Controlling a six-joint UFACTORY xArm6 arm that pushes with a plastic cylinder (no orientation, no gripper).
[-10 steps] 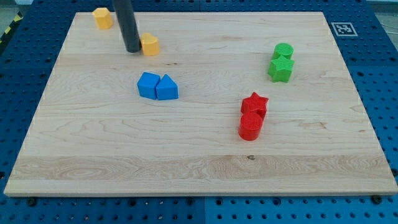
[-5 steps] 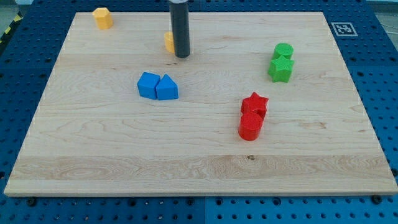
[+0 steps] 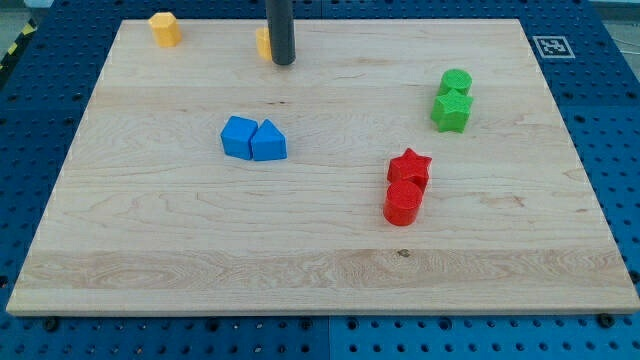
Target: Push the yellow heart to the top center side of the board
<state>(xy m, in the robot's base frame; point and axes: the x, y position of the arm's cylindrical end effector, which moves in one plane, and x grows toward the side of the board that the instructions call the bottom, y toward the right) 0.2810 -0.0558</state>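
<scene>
The yellow heart [image 3: 262, 42] sits near the board's top edge, a little left of centre, mostly hidden behind my rod. My tip [image 3: 284, 62] rests on the board just right of and slightly below the heart, touching or nearly touching it. A second yellow block [image 3: 165, 28] stands at the top left corner.
Two blue blocks [image 3: 253, 139] touch each other left of centre. A green cylinder [image 3: 456, 82] sits above a green star [image 3: 451, 111] at the right. A red star [image 3: 410, 166] sits above a red cylinder [image 3: 403, 203]. The wooden board [image 3: 320, 270] lies on a blue pegboard.
My rod moved right, then up toward the top edge. The yellow heart moved right and up with it, from near the left-centre to close to the top edge.
</scene>
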